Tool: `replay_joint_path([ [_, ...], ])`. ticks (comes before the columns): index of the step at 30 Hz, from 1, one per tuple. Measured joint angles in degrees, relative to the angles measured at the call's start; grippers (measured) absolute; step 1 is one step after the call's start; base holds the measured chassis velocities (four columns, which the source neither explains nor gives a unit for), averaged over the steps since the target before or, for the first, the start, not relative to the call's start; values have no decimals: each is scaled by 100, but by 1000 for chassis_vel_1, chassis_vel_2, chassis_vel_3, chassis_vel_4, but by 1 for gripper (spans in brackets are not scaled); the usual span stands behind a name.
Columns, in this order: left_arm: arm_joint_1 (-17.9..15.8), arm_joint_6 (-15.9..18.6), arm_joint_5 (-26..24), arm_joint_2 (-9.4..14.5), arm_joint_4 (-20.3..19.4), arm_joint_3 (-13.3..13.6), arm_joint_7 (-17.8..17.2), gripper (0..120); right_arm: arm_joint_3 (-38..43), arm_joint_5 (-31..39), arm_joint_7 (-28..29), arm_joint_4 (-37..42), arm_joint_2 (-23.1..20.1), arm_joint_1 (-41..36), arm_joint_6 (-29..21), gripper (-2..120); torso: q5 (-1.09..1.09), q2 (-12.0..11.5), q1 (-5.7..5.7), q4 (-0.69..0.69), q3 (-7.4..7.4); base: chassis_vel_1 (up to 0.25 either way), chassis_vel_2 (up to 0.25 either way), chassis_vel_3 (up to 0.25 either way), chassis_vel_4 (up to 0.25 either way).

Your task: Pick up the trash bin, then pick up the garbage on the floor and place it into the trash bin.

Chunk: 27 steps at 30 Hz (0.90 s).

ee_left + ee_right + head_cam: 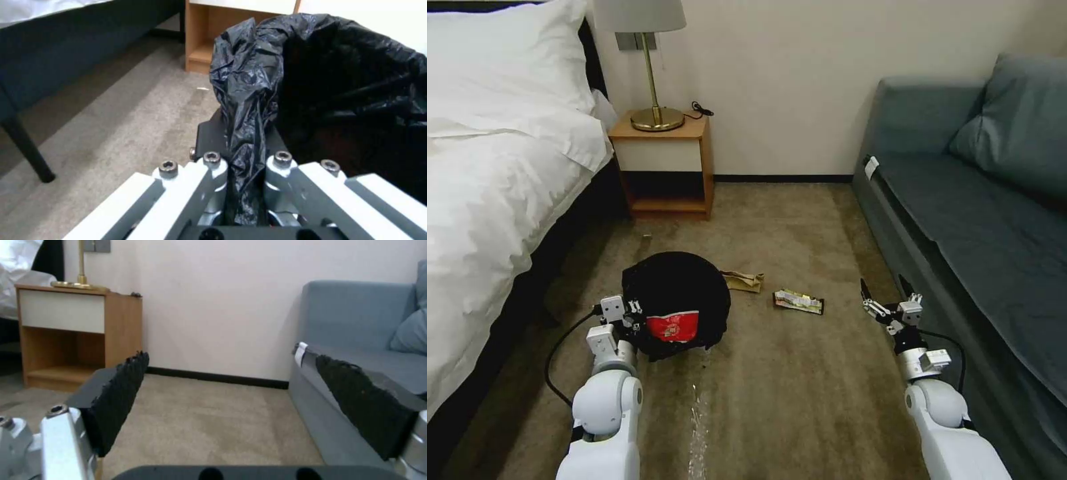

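The trash bin [677, 300], wrapped in its crinkly black bag liner, hangs over the carpet with my left gripper [635, 319] shut on its near rim. In the left wrist view the liner [249, 110] is pinched between the closed fingers [209, 168]. A crushed red-and-white paper cup [672, 325] lies inside the bin's mouth. On the floor just right of the bin lie a crumpled brown paper bag [745, 281] and a flat snack wrapper [798, 301]. My right gripper [887, 292] hovers open beside the sofa, nothing between its black pads [120, 396].
A bed with white bedding [494, 173] lines the left side. A wooden nightstand [664, 167] with a brass lamp [654, 73] stands at the far wall. A grey-blue sofa [980, 200] runs along the right. Open carpet [787, 387] lies between.
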Motion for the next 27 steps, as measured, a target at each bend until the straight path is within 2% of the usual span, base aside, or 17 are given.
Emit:
replay_joint_path([
  [27, -19, -9, -37, 0, -28, -55, -2, 5, -105, -87, -109, -156, -27, 32, 71, 96, 0, 0, 1, 0, 1, -124, 118, 120, -118],
])
